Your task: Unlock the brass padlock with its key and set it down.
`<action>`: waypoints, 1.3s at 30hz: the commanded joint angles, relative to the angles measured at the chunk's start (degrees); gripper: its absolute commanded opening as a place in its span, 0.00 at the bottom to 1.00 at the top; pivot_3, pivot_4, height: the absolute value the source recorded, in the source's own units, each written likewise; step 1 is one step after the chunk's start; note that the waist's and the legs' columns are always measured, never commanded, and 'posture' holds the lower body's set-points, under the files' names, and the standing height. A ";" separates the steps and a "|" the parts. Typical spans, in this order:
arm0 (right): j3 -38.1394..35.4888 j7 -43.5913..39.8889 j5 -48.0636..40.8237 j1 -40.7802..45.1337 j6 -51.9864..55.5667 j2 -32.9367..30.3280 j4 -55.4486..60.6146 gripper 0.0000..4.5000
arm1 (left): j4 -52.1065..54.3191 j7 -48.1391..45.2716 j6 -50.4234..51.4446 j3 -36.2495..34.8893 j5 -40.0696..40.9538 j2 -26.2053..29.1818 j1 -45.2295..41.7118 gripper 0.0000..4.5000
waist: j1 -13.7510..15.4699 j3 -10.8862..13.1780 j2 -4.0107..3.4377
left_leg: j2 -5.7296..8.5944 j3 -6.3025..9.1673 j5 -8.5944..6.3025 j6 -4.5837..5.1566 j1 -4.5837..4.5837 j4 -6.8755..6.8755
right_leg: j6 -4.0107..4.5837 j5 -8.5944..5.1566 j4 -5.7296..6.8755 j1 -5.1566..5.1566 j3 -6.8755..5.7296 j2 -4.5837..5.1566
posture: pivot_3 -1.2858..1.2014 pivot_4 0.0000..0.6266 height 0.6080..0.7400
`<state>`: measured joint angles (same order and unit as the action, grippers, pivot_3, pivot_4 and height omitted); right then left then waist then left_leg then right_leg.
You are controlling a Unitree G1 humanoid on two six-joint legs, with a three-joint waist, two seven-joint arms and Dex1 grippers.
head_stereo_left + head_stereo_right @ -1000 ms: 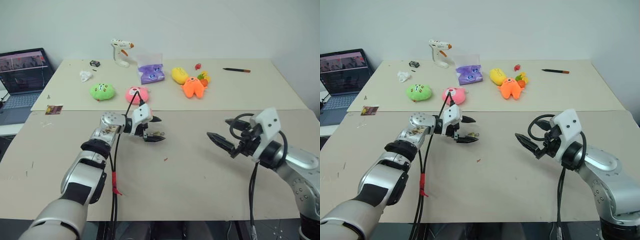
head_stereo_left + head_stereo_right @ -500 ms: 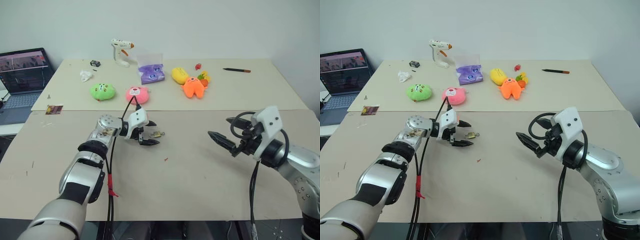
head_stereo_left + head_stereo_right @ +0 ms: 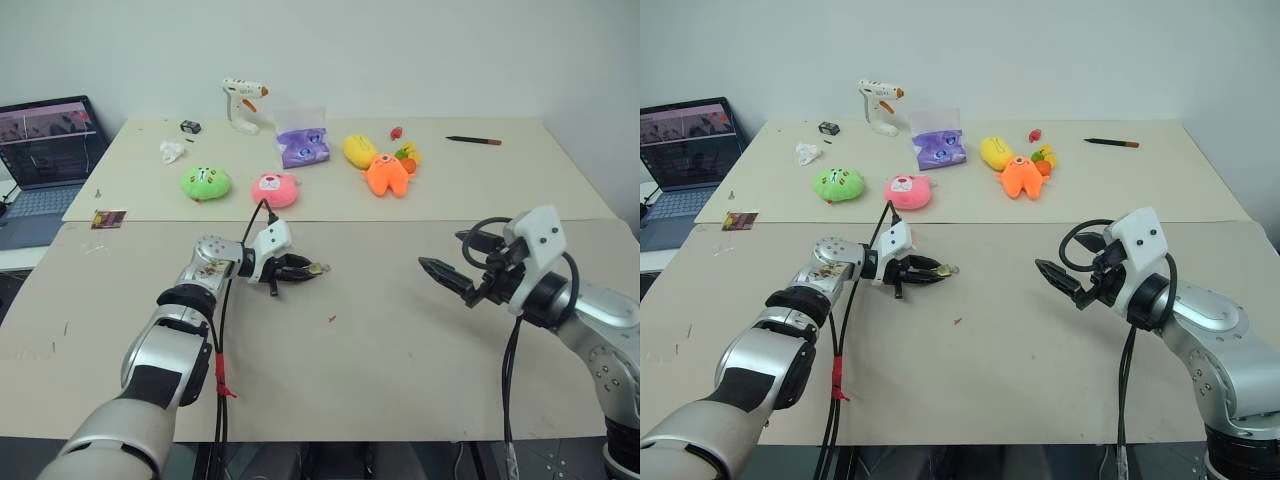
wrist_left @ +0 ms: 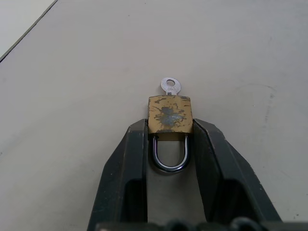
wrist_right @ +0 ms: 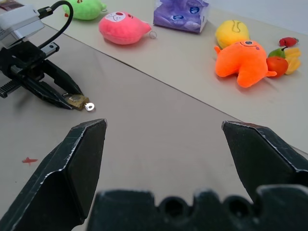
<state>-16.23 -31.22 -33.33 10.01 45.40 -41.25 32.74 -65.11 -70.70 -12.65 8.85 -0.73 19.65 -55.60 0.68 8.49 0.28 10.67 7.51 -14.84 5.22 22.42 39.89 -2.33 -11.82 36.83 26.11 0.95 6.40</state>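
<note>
Pinching the brass padlock (image 4: 169, 113) by its body sides, the left gripper (image 3: 297, 272) had its fingers (image 4: 126, 161) closed against the lock w/ the shackle (image 4: 169, 155) lying between them; lock sat on the counter (image 3: 400, 340), roughly mid-way btwn near & far edges, left of centre. The key (image 4: 170, 87) stuck out of the lock's far end, bow exposed. Judged: lock small, stiff, light, smooth metal, likely to slip or twist, so a grip on the flat body sides looked best, leaving the key free. Right gripper (image 3: 1060, 281) hung wide open, empty, nr the right edge. Plush toys (image 3: 385, 175) lay toward the far edge.
</note>
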 commanded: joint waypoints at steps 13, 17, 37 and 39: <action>3.75 -7.46 -2.86 4.20 -0.63 -5.62 3.83 1.00 | 14.36 -16.28 14.50 -7.68 13.62 -1.07 -3.31 0.18 | -0.37 0.00 0.00 | 0.00 0.00 -0.02 0.03 0.19 0.18 | 0.00 0.00 0.16 0.14 -0.06 -0.02 | 0.52 0.24 1.00; 6.74 -8.63 -3.65 9.57 -1.11 -4.88 3.10 1.00 | 21.84 -21.56 28.28 -3.43 22.15 1.99 -5.60 0.18 | -0.69 0.01 0.01 | -0.01 -0.01 -0.02 0.02 0.19 0.30 | -0.01 0.00 0.10 0.11 -0.05 -0.03 | 0.52 0.24 1.00; 8.69 -21.10 -22.62 13.38 1.95 -11.50 11.16 1.00 | 62.09 -17.90 105.15 17.43 90.74 32.77 21.46 0.18 | -1.47 0.03 0.03 | -0.34 -0.20 -0.25 0.00 -0.29 0.03 | 0.06 -0.03 0.16 0.04 0.09 -0.65 | 0.52 0.24 1.00; 8.87 -21.36 -22.63 13.65 1.48 -11.69 10.23 1.00 | 63.33 -14.63 105.15 16.25 92.30 32.85 22.65 0.18 | -1.25 0.03 0.03 | -0.36 -0.25 -0.24 -0.07 -0.44 0.01 | 0.17 -0.09 0.14 -0.01 0.09 -0.37 | 0.52 0.24 1.00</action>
<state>-5.61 -52.29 -55.17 23.23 47.83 -52.51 42.95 -4.55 -87.77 91.85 27.36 88.33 51.90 -33.60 -0.57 8.52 0.31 10.31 7.26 -15.09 5.14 21.93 39.85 -2.15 -11.91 36.90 26.08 1.06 6.07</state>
